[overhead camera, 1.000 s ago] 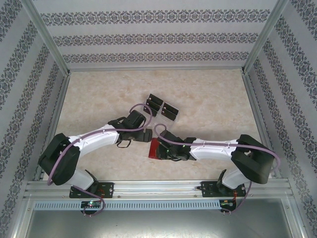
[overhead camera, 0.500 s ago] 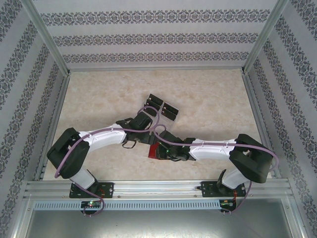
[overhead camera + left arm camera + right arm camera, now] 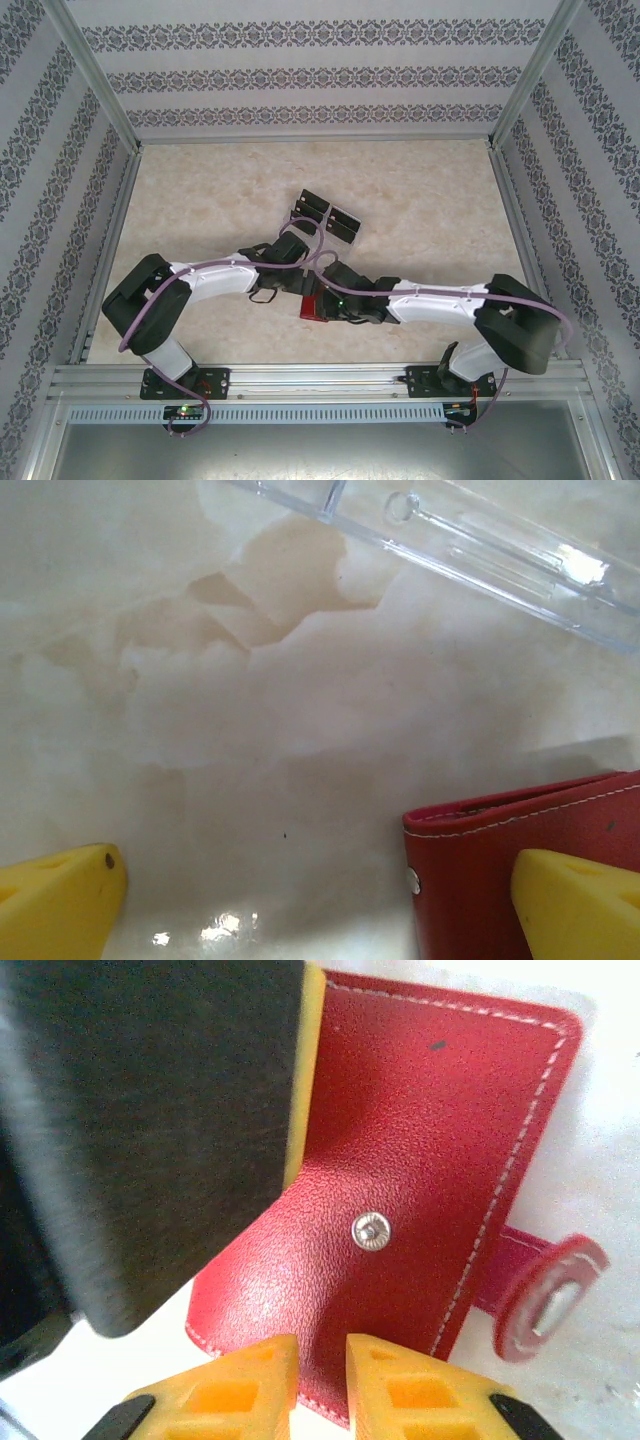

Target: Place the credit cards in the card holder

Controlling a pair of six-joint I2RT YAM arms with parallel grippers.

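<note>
The card holder (image 3: 312,304) is a red wallet lying on the table between the two arms, its snap tab (image 3: 548,1298) flapped out to one side. My right gripper (image 3: 320,1352) has its jaws almost together on the wallet's near edge (image 3: 330,1260). My left gripper (image 3: 318,880) stands wide open low over the table, one yellow finger (image 3: 575,905) over the wallet's corner (image 3: 480,860) and the other finger (image 3: 60,905) on bare table. The black credit cards (image 3: 327,217) sit in the clear tray behind the grippers.
The clear plastic tray (image 3: 470,540) lies just beyond the left gripper. The left gripper's black finger (image 3: 140,1130) looms over the wallet's left half in the right wrist view. Metal rails and patterned walls enclose the table (image 3: 200,190).
The left arm has moved slightly right and down, bringing its open gripper to the wallet's corner. The right gripper has stayed at the wallet.
</note>
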